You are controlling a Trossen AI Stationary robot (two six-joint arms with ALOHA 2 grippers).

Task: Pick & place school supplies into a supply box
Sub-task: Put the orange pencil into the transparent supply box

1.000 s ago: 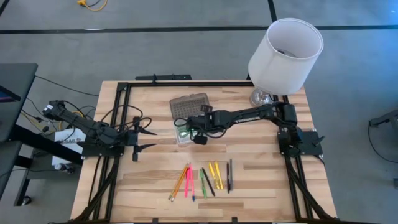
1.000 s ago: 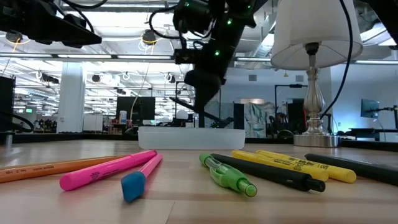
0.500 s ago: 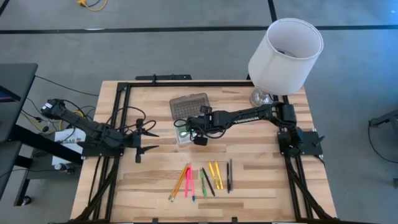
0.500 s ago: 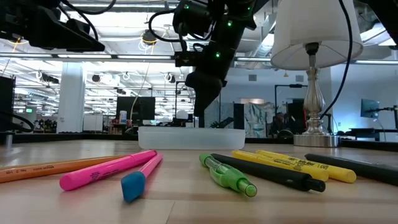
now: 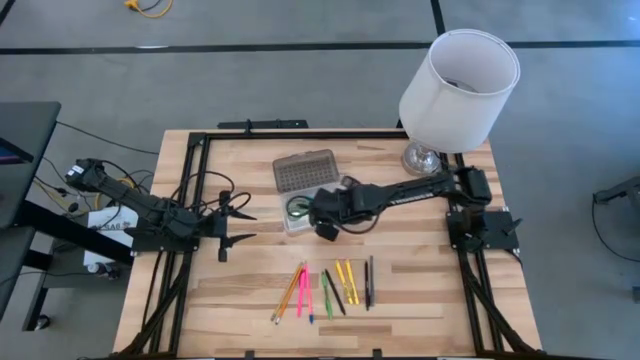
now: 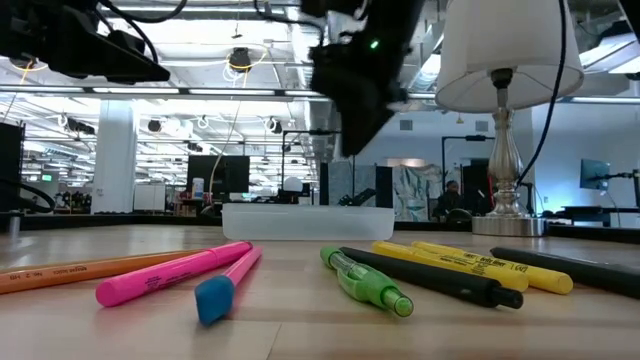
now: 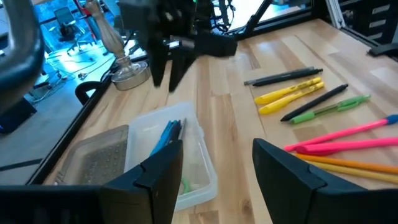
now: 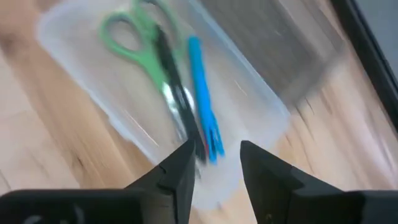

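Observation:
The supply box [image 5: 296, 213], a clear tray with its grey ribbed lid [image 5: 305, 169] folded open on the far side, sits mid-table. Inside lie green-handled scissors [image 8: 134, 46], a black pen [image 8: 176, 93] and a blue pen [image 8: 202, 96]. My right gripper [image 8: 214, 174] hovers open just above the box's right end [image 5: 322, 214], with nothing between its fingers. Several pens and pencils [image 5: 325, 288] lie flat on the table near the front edge; in the low view these pens [image 6: 350, 275] are close to the camera. My left gripper [image 7: 217, 168] waits open at the table's left [image 5: 228, 225].
A white lamp [image 5: 458, 85] stands at the far right corner, its base [image 5: 424, 156] beside the right arm. A black metal frame [image 5: 200, 140] runs along the table's edges. Bare wood lies between the box and the row of pens.
My right gripper has risen from above the box and gone a little toward the table's right edge, rolling as it went. The box and the pens on the table have kept their places.

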